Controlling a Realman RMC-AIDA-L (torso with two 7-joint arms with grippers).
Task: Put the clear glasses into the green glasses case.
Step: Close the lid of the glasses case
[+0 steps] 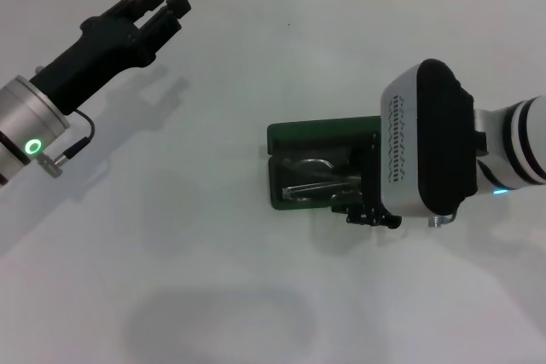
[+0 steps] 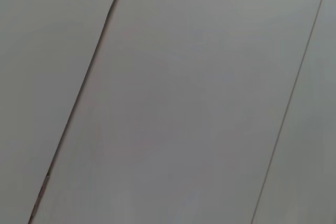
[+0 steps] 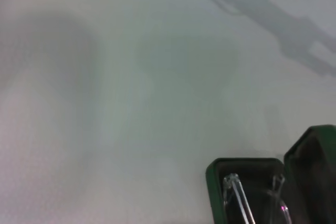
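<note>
The case (image 1: 320, 135) lies open on the white counter (image 1: 256, 66), right of centre in the head view. The glasses (image 1: 314, 178) rest inside its dark-lined tray. The right claw (image 1: 368, 213) hangs over the tray's right end, just beside the glasses; whether it is open cannot be told. The left claw (image 1: 164, 2) hovers at upper left, well apart, fingers slightly spread, holding nothing.

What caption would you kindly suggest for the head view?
Right gripper over the open green glasses case holding the clear glasses; left gripper raised aside.
</note>
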